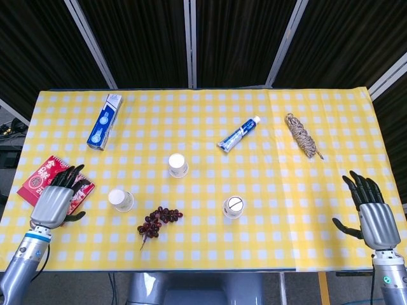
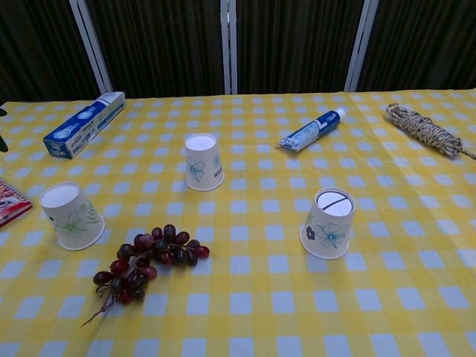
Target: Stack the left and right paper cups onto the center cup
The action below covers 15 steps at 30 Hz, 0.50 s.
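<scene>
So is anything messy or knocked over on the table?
Nothing is knocked over or spilled. All three paper cups stand upside down, apart from each other: the left cup, the center cup and the right cup. The grapes lie in one neat bunch.
</scene>
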Available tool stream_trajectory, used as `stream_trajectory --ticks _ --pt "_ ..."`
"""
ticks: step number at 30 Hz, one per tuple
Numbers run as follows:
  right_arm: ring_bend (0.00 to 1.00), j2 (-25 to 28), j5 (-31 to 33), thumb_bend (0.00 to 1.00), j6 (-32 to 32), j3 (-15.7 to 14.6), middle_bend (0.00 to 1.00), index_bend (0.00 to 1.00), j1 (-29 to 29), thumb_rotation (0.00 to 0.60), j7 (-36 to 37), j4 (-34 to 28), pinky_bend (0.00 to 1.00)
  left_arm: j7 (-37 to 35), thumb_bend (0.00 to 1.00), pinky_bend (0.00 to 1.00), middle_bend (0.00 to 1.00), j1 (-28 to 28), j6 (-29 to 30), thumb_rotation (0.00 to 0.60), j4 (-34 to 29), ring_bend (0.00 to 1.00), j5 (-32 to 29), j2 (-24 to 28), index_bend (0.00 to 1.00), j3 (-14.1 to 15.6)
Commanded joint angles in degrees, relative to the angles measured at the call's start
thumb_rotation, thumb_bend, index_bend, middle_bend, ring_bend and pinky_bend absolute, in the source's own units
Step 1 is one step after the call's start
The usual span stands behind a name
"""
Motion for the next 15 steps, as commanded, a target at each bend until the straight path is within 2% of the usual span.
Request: stream_trajectory --ticks 1,9,15 --pt "0.00 0.30 0.27 0.07 -0.01 0.18 0.00 0.06 -0.04 0.600 0.81 0.01 0.00 3.84 0.12 0.12 0.00 -4.26 -5.58 0.600 -1.17 0.00 -4.12 -1.17 0.27 -1.50" --pt "0.00 0.92 0.55 0.07 0.39 0.50 0.00 0.07 -0.25 0.600 2.44 -0.05 0.00 9.52 0.12 0.12 0.00 -8.03 -8.82 0.600 -3.17 0.00 -8.92 -3.37 0.24 -2.61" --pt "0.00 1.31 0.89 0.07 0.79 0.86 0.00 0.07 -0.45 0.600 3.75 -0.01 0.00 14.23 0.12 0.12 0.00 -10.24 -10.58 0.600 -4.25 0.00 -13.90 -3.93 0.31 -2.65"
